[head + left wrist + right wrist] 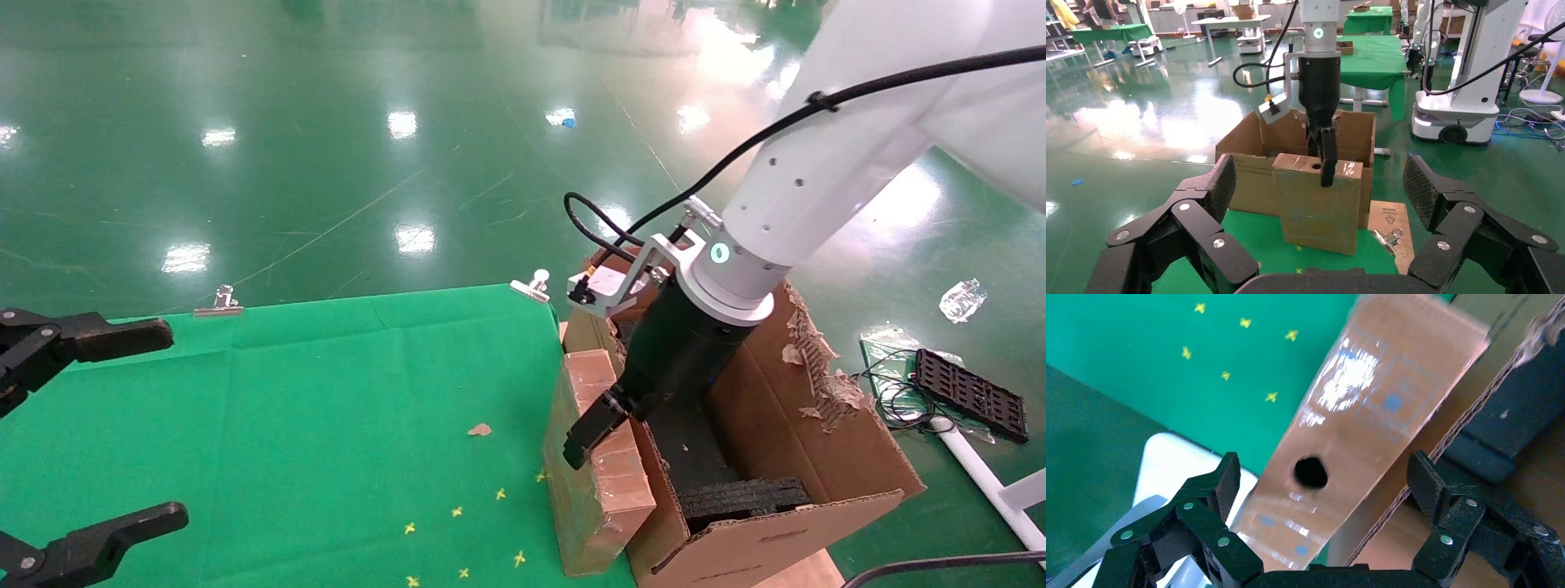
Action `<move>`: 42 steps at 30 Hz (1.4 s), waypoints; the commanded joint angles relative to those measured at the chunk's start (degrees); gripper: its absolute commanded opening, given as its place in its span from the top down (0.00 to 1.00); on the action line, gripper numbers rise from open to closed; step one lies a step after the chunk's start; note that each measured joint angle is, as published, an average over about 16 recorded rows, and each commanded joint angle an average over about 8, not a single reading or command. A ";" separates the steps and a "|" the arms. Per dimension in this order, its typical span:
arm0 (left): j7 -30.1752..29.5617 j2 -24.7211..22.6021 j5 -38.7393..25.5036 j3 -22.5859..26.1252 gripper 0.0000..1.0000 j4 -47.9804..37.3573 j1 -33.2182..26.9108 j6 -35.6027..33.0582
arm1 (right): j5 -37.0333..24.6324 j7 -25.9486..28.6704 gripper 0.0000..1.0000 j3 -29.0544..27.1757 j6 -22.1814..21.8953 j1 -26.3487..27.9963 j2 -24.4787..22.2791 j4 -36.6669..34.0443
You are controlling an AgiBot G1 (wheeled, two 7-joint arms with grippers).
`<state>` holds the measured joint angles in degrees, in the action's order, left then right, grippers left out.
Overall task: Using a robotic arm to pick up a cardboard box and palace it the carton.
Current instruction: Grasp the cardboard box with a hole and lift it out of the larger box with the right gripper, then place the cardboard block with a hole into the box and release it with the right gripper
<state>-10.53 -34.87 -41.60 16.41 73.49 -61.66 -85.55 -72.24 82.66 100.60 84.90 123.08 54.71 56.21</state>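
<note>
The cardboard box, brown and tape-wrapped, stands on edge at the right edge of the table, against the outer wall of the carton. Its top narrow face shows a round hole. The white robotic arm reaches down over it. My right gripper is open and straddles the box's top and the carton wall. One finger hangs over the box's table side; the rest are hidden inside the carton. Black foam lies in the carton. My left gripper is open and empty over the table's left side.
The table is covered in green cloth with yellow cross marks and a cardboard scrap. Binder clips hold its far edge. A black tray and cables lie on the floor to the right of the carton.
</note>
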 commanded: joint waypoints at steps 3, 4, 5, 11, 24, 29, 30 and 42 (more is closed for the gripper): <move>0.01 0.01 0.01 0.02 0.05 0.00 0.00 0.01 | -0.59 0.03 0.65 0.26 -0.82 -0.73 0.95 -0.80; 0.01 0.01 0.01 0.02 0.12 0.00 0.00 0.01 | -0.62 -0.03 0.78 0.28 -0.90 -0.83 1.04 -0.80; 0.01 0.01 0.02 0.02 0.22 0.00 -0.01 0.01 | -0.64 -0.07 0.89 0.30 -0.93 -0.92 1.11 -0.76; 0.02 0.02 0.03 0.05 0.92 0.00 -0.01 0.02 | -0.71 0.15 1.00 0.58 -0.72 -1.32 1.13 -0.12; 0.05 0.04 0.07 0.10 1.00 0.00 -0.02 0.04 | -1.20 0.86 1.00 0.97 -0.79 -1.49 0.51 1.15; 0.06 0.05 0.08 0.11 1.00 0.00 -0.02 0.05 | -1.75 0.96 1.00 1.28 -0.81 -1.60 0.49 1.44; 0.06 0.05 0.08 0.12 1.00 0.00 -0.03 0.05 | -1.87 0.99 1.00 1.36 -0.80 -1.62 0.52 1.49; 0.08 0.07 0.11 0.16 1.00 0.00 -0.03 0.07 | -1.41 -3.24 1.00 -0.64 -2.17 1.04 -1.35 3.19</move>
<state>-10.45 -34.80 -41.48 16.57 73.49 -61.70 -85.48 -73.19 78.29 99.28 82.34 124.71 52.39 59.20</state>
